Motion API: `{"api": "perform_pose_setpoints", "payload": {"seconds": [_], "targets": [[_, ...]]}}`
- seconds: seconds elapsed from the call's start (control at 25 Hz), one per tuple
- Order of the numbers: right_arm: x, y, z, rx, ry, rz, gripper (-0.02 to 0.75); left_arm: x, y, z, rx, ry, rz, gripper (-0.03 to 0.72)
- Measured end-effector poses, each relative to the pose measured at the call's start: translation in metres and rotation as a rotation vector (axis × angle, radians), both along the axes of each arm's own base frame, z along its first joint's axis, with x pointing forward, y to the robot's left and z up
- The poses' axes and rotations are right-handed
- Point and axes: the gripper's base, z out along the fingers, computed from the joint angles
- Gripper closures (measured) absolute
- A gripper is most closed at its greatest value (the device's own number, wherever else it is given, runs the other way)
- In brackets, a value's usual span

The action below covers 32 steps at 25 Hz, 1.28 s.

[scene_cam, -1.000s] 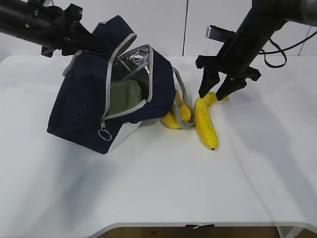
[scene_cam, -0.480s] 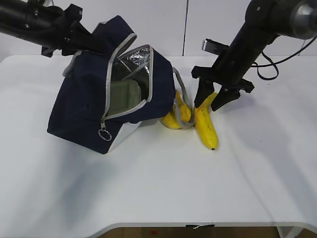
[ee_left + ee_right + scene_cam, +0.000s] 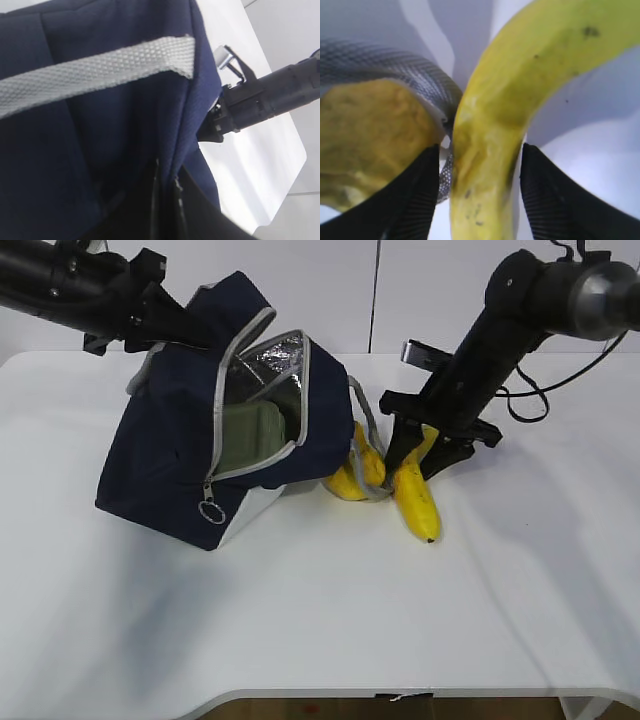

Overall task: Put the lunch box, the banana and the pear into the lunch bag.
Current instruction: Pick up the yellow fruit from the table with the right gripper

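The navy lunch bag (image 3: 165,465) lies tilted on the table with its foil-lined mouth unzipped. The lunch box (image 3: 250,435) with the pale green lid sits inside it. My left gripper (image 3: 175,328) is shut on the bag's top fabric (image 3: 100,130), close to the grey handle (image 3: 100,70). The pear (image 3: 350,480) rests against the bag under a grey strap (image 3: 420,80). The banana (image 3: 418,502) lies just right of the pear. My right gripper (image 3: 411,468) is open and straddles the banana's upper end (image 3: 505,115); one finger (image 3: 412,200) stands between pear (image 3: 370,130) and banana.
The white table (image 3: 320,620) runs out to a front edge near the bottom of the exterior view. A white wall stands behind the table. The bag's zipper ring pull (image 3: 211,512) hangs at its front corner.
My right gripper has come down and slightly left, so its open fingers now flank the banana's upper end. The left gripper and the bag have not moved.
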Motion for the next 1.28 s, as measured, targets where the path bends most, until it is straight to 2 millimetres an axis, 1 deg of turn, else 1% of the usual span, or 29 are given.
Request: {"api": "perform_pose_setpoints", "payload": {"seconds": [0.16, 0.24, 0.36, 0.44, 0.64, 0.88, 1.08, 1.28], "targets": [[0.000, 0.002, -0.003, 0.001, 0.006, 0.004, 0.323, 0.000, 0.000, 0.000, 0.000, 0.000, 0.000, 0.696], [0.000, 0.003, -0.003, 0.001, 0.006, 0.006, 0.360, 0.000, 0.000, 0.000, 0.000, 0.000, -0.001, 0.696], [-0.001, 0.005, -0.003, 0.000, 0.003, 0.017, 0.435, 0.000, 0.000, 0.000, 0.001, -0.001, -0.001, 0.696], [-0.001, 0.005, -0.003, 0.000, -0.001, 0.025, 0.458, 0.000, 0.000, 0.000, 0.001, -0.001, -0.001, 0.696], [-0.001, 0.005, -0.003, -0.001, -0.008, 0.041, 0.465, 0.000, 0.000, 0.000, 0.001, -0.001, -0.002, 0.696], [0.002, 0.003, 0.003, -0.034, -0.041, 0.059, 0.468, 0.000, 0.000, 0.000, 0.001, -0.001, -0.002, 0.696], [0.004, -0.008, 0.012, -0.046, -0.063, 0.042, 0.468, 0.000, 0.000, 0.000, 0.001, -0.001, -0.003, 0.696], [0.003, -0.025, 0.032, -0.052, -0.104, 0.011, 0.468, 0.000, 0.000, 0.000, 0.001, -0.001, -0.003, 0.696]]}}
